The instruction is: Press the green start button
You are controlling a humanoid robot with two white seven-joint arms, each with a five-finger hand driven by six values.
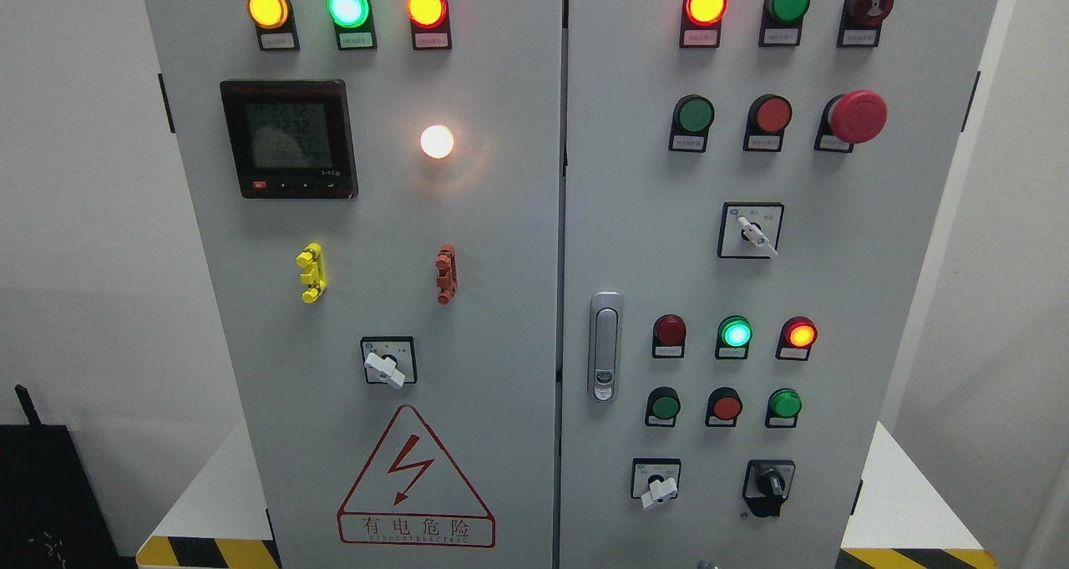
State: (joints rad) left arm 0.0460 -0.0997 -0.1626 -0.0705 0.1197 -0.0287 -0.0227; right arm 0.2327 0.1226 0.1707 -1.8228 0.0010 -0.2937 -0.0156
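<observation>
A grey electrical cabinet (501, 302) with two doors fills the head view. On the right door, unlit green push buttons sit at the upper row (695, 114), the lower left (665, 404) and the lower right (785, 403). Red buttons (772, 114) (726, 406) sit beside them. A green lamp (736, 332) glows in the lower group, and another green lamp (348, 7) glows at the left door's top. Neither of my hands nor arms shows anywhere in the frame.
A red mushroom emergency stop (858, 117) juts out at the upper right. Rotary selector switches (752, 231) (387, 362) (657, 481) and a door handle (605, 346) stick out. A digital meter (288, 139) and a warning triangle (415, 479) mark the left door.
</observation>
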